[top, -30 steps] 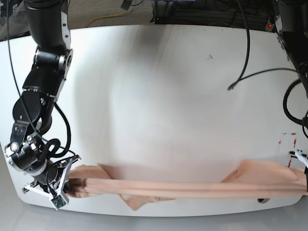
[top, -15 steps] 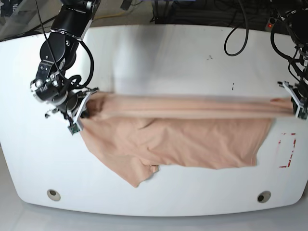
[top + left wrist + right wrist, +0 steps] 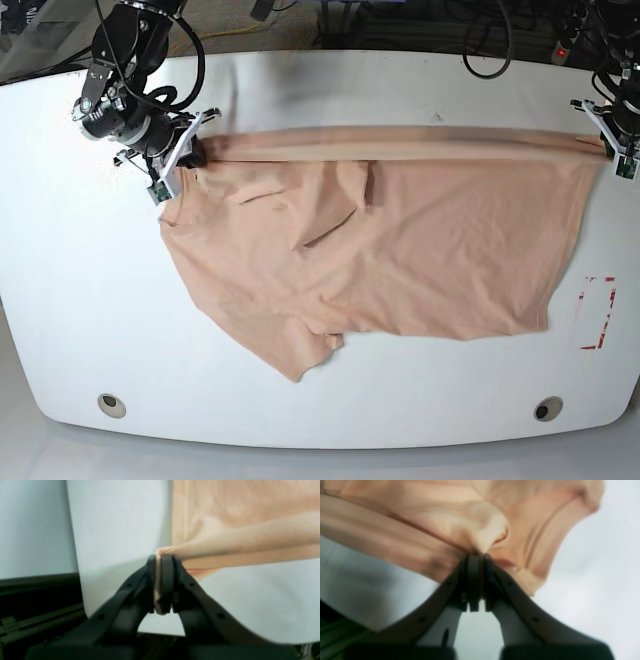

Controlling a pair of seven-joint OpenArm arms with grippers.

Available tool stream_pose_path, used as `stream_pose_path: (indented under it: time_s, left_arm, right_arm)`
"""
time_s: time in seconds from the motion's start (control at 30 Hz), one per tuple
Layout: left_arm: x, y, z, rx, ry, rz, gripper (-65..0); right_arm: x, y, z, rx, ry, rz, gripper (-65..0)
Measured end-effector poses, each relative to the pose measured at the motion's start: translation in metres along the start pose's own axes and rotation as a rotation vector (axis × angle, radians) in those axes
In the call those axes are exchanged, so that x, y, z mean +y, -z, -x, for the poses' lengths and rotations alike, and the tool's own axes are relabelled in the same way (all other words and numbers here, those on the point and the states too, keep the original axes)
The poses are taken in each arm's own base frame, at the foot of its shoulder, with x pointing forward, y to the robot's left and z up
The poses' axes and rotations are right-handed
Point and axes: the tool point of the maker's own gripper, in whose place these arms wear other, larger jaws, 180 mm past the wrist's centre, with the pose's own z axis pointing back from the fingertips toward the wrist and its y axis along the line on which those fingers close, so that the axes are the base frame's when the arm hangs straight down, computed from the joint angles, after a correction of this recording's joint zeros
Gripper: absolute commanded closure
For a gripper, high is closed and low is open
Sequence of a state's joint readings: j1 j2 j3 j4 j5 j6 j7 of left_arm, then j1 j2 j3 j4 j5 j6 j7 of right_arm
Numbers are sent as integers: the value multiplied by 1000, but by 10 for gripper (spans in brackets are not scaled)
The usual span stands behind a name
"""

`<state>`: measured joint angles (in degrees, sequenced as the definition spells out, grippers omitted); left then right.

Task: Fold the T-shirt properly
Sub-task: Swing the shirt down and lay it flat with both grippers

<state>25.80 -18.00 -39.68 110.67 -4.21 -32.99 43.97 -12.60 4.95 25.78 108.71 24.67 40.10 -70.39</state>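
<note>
Main risk judged at this moment: the T-shirt (image 3: 400,250) was stretched taut along its top edge between the two hands, so any further pull apart could drag the thin pinch of cloth out of one hand and let that corner drop, spoiling the spread. A second risk lay in the cloth itself: creases and a small turned-over flap sat in the upper middle of the base view, and the sleeve at lower centre trailed out crooked, so a fold laid over these would probably come out uneven. The shirt lay mostly flat on the white table (image 3: 300,90), filling the middle of the base view, its top edge running as a straight band from upper left to upper right. The right hand (image 3: 185,150), at upper left of the base view, was pressed together on a bunched corner of the shirt; its wrist view showed the fabric gathered right at the tips. The left hand (image 3: 610,140), at the far upper right edge, was likewise pinching a thin edge of cloth between closed tips (image 3: 167,565). Both arms reached in from the far side of the table, wrists held well above the surface.
</note>
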Motion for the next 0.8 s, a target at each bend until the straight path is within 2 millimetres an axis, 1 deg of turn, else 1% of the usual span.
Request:
stream_pose_path:
  time_s: [0.07,0.13,0.2,0.27,0.33,0.37,0.4,0.43,0.47,0.53,0.6,0.7,0.8]
  left_arm:
    - [-2,-1,4,8,4,8,0]
    - [-6,-1,11,22,-1,18,-22]
    - [-11,2,17,43,-4,35,-96]
    - [-22,9,26,76,10,66,-189]
    - [-29,11,27,78,5,92,-272]
    - [-30,11,27,77,3,94,-331]
    - [-27,11,27,79,6,88,-375]
    - [-25,12,28,85,12,83,-414]
    - [-25,12,28,85,13,82,-439]
    - [-25,12,28,85,10,81,-510]
    - [-25,12,27,82,9,84,-519]
    - [-24,13,22,70,5,81,-519]
    - [-21,16,6,25,-18,80,-519]
  right_arm:
    - [0,-3,8,-2,28,-8,-35]
    - [0,-5,19,11,51,-10,-81]
    - [0,-7,29,31,62,-6,-173]
    - [-2,-9,38,64,60,11,-282]
    - [-2,-15,37,59,47,22,-371]
    - [-1,-17,35,51,37,28,-420]
    - [-1,-21,29,36,23,35,-444]
    - [-1,-23,24,21,13,39,-453]
    - [-1,-24,22,14,7,43,-453]
    - [-3,-25,17,4,0,50,-434]
    - [-7,-26,11,-8,4,62,-430]
    - [-20,-26,-10,-57,6,89,-430]
    - [-33,-22,-35,-104,9,98,-430]
